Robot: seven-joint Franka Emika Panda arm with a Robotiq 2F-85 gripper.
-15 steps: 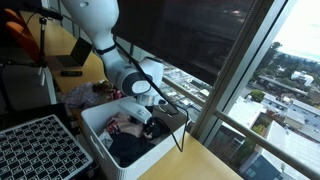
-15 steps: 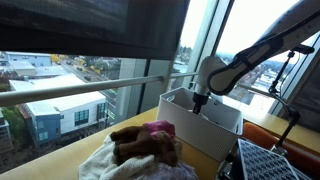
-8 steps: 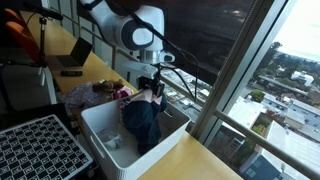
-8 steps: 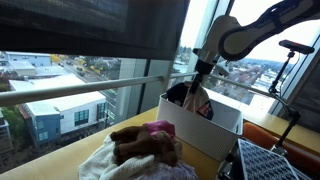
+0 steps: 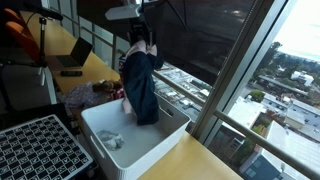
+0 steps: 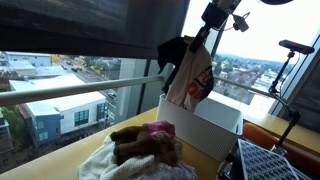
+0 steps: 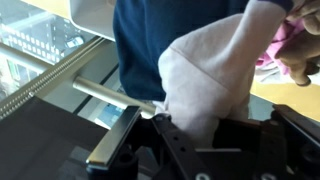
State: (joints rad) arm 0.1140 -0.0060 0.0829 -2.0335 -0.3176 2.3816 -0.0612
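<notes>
End effector [image 5: 141, 33] clamped on dark blue cloth garment [image 5: 141, 85], hanging above white rectangular plastic bin [image 5: 155, 155]; crumpled clothes pile [image 5: 92, 95] at nine o'clock.

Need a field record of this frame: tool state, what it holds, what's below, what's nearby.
grip: tool shut on garment
load: dark blue with a white part, hanging lifted over the bin
bin contents: one pale cloth
beside bin: clothes pile, pink and brown pieces on top
foreground: black gridded tray
backdrop: window, city outside
</notes>
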